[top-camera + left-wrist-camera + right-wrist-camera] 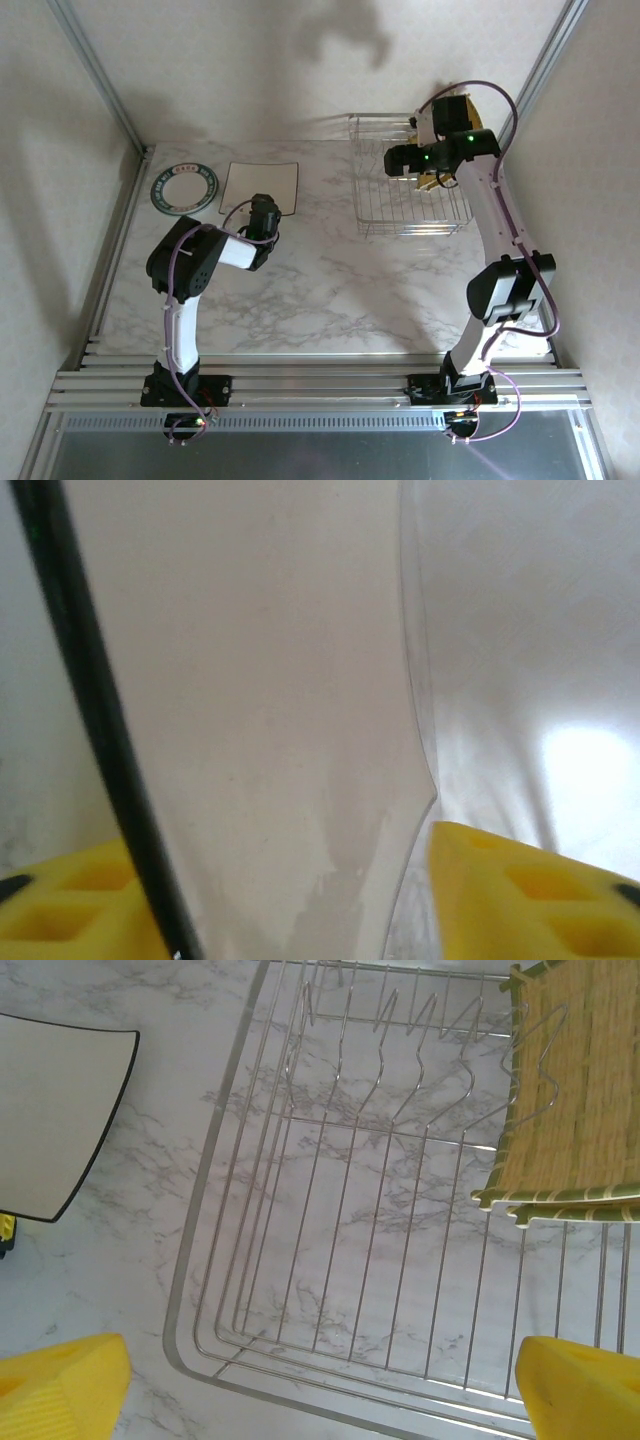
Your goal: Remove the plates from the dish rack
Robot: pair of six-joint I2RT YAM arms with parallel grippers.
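Observation:
A white square plate [261, 184] with a thin dark rim lies flat on the marble table, left of the dish rack [380, 215]. My left gripper [264, 212] sits at its near edge. In the left wrist view the plate [270, 680] runs between the yellow fingers [520, 890], which stand apart with a gap beside the plate's edge. A round white plate with a teal-green rim [184, 188] lies further left. My right gripper [402, 160] hovers open over the rack [200, 1290]. Two mustard-yellow square plates stand in the rack's prongs.
Metal frame posts and walls close in the table on the left, right and back. Open marble lies between the arms and in front of the rack. The white plate [50, 1120] also shows left of the rack in the right wrist view.

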